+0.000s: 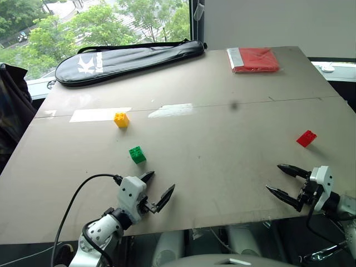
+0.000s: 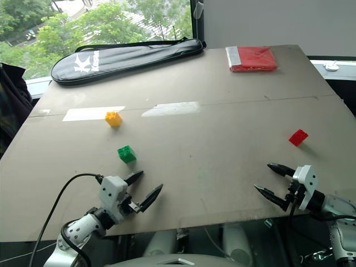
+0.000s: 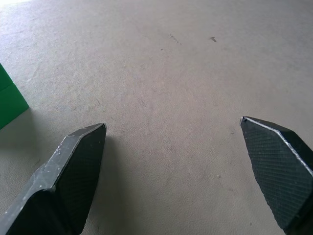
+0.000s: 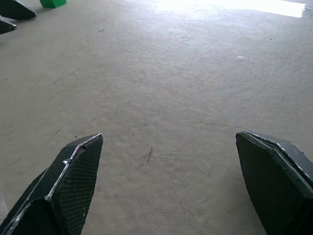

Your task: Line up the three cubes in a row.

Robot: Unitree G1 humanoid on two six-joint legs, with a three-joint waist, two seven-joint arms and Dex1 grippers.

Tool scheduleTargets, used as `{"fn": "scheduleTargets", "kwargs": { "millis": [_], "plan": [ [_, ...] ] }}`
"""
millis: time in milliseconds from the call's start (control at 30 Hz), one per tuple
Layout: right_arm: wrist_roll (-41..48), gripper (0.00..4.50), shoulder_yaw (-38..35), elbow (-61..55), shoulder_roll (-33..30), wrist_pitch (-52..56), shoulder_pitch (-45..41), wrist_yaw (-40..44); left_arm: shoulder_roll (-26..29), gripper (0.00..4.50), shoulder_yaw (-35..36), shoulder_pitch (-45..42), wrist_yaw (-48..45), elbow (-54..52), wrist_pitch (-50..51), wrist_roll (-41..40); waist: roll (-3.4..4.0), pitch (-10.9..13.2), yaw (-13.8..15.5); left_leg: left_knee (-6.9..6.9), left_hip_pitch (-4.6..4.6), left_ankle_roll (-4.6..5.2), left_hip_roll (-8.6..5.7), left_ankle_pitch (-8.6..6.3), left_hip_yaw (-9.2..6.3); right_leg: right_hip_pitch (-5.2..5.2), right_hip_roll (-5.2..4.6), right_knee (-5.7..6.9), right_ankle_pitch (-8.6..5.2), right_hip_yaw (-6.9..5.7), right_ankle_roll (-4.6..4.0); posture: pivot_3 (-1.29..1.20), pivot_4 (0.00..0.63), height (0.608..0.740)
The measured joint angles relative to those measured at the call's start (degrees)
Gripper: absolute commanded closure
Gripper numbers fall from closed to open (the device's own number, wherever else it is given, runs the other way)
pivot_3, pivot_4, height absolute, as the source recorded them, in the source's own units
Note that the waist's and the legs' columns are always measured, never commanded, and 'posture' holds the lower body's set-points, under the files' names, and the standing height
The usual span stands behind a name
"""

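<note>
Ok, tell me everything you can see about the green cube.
The green cube is a small, glossy plastic brick with round studs on top. It sits upright on the table, turned a little askew, nearer than the yellow cube. Nothing touches it; the open left gripper is just short of it.

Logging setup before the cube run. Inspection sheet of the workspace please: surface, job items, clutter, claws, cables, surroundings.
Surface: table, bare brown board with a seam across it and glare patches.
Job's things: yellow cube, green cube and red cube, all apart, not in a row; red sits far off on the right side.
Clutter: black racket bag and red packet at the far edge.
Claws: left claw open, empty, just short of the green cube; right claw open, empty, short of the red cube.
Cables: black cable looping by the left arm.
Surroundings: window with trees behind; white wall.
</note>
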Motion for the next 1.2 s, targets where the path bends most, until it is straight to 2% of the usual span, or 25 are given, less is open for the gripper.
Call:
{"fn": "scheduleTargets", "kwargs": {
  "millis": [900, 1033, 1200],
  "plan": [
    [-0.6, 0.0, -0.1, 0.0, 0.0, -0.4, 0.8, -0.2, 0.9, 0.03, 0.0, -0.5, -0.2, -4.0, 6.7, -2.1, -0.09, 0.1, 0.0, 0.0, -0.04, 0.0, 0.0, 0.0, -0.04, -0.04, 0.0, 0.0, 0.0, -0.02, 0.0, 0.0, 0.15, 0.701],
    [2.2, 0.0, -3.2, -0.1, -0.6, 2.7, 0.4, -1.6, 4.3, 0.03, -0.4, -2.3, -5.0, -4.5, 8.5, -5.2, -0.08, 0.3, 0.0, 0.0, -0.06, 0.0, 0.0, 0.0, -0.04, -0.06, 0.0, 0.0, 0.0, 0.0, 0.0, 0.0, 0.15, 0.701],
    [3.3, 0.0, -9.9, 0.7, -4.5, 7.4, -5.7, -7.9, 10.4, 0.03, -2.3, -9.6, -10.4, -10.0, 14.9, -10.3, -0.34, 0.6, -0.1, 0.0, -0.08, 0.01, -0.03, 0.0, 0.1, -0.1, 0.07, 0.0, 0.01, 0.0, 0.0, 0.0, 0.15, 0.701]
  ]
}}
